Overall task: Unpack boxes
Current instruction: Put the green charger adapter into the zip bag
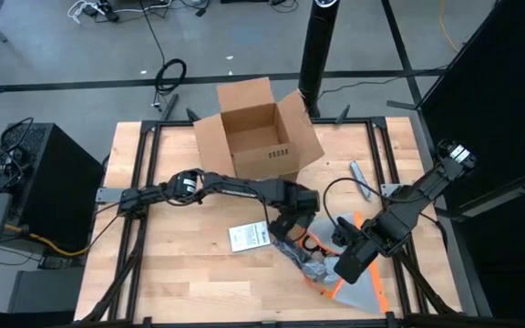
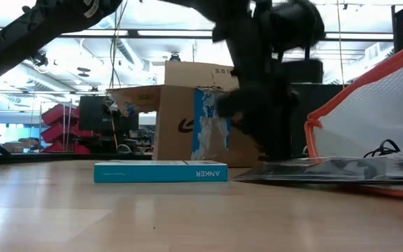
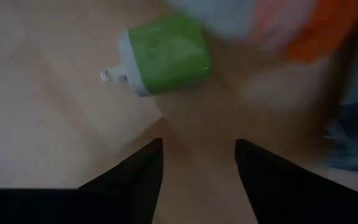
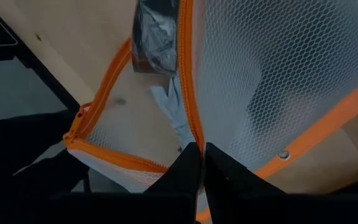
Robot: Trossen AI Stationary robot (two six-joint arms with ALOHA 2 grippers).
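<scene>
While your right gripper (image 4: 201, 155) jaws pinch the mesh pouch (image 4: 278, 81), the left gripper (image 3: 197, 162) jaws hang spread just short of a green charger (image 3: 166, 53). Cardboard box (image 1: 258, 132) sits open beyond them, seemingly emptied; Anker box (image 2: 161, 171) already on worktop (image 1: 180, 273).

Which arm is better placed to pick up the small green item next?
Left. The left gripper hangs open just short of the green item; the right gripper is shut on the mesh pouch.

Grey floor (image 1: 62, 55), loose cables (image 1: 169, 73), black cabinet (image 1: 48, 187) beside table.
</scene>
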